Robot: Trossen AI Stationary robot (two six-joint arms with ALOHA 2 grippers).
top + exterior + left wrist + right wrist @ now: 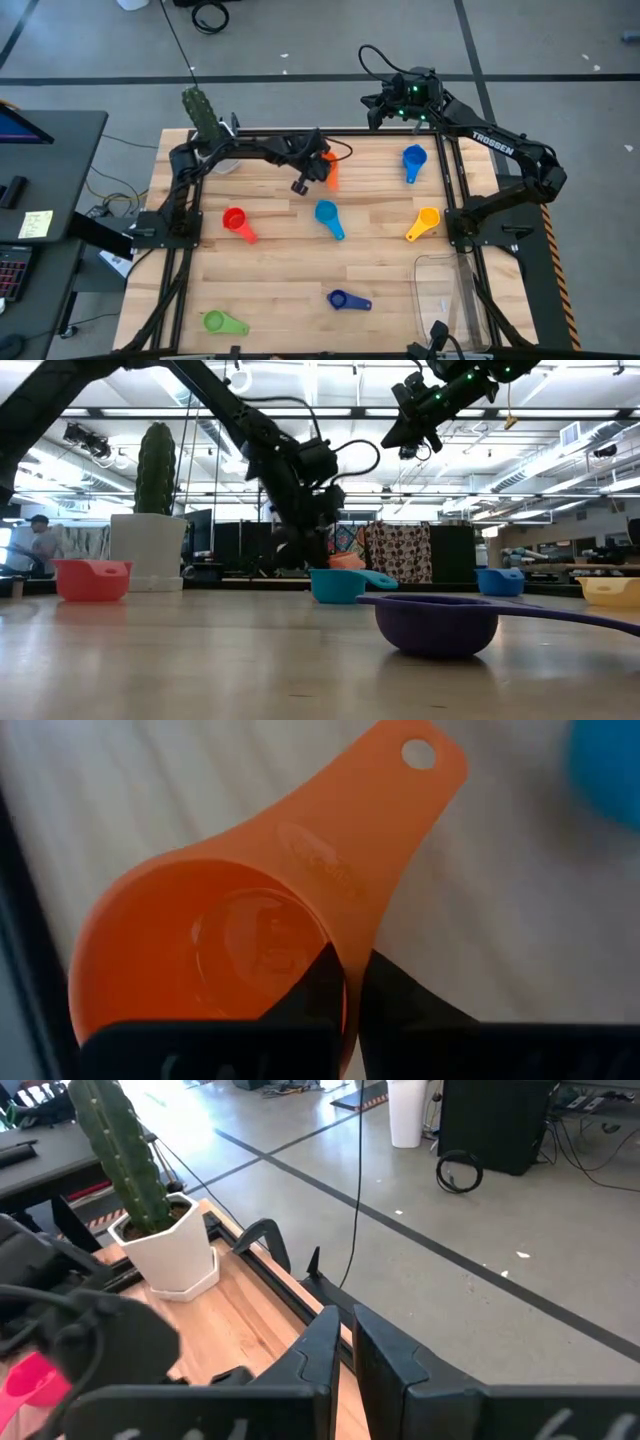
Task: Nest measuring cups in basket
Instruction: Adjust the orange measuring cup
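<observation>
Between my left end effector's [345,1010] fingers sits the rim of the orange cup [230,940], one finger inside the bowl and one outside, clamped on the wall with the handle pointing away from me. To do this well I judge I should lift straight up before travelling, keep the bowl level so the thin wall does not twist out of the pinch, and carry it across toward the basket [447,290] at the near right corner of the counter [290,270], which looks well apart from where I am. Around me the other cups lie scattered: light blue [327,217] just beside my grasp, red [236,221] to the left, dark blue [342,299] and green [218,321] nearer the front edge, yellow [424,222] and blue [414,160] on the right. My right end effector [378,108] waits raised past the far edge, fingers together, holding nothing. At the far left corner stands a cactus pot [170,1245]. Beyond lies a grey floor with cables, a dark desk to the left, and a person [35,545] seated far off.
</observation>
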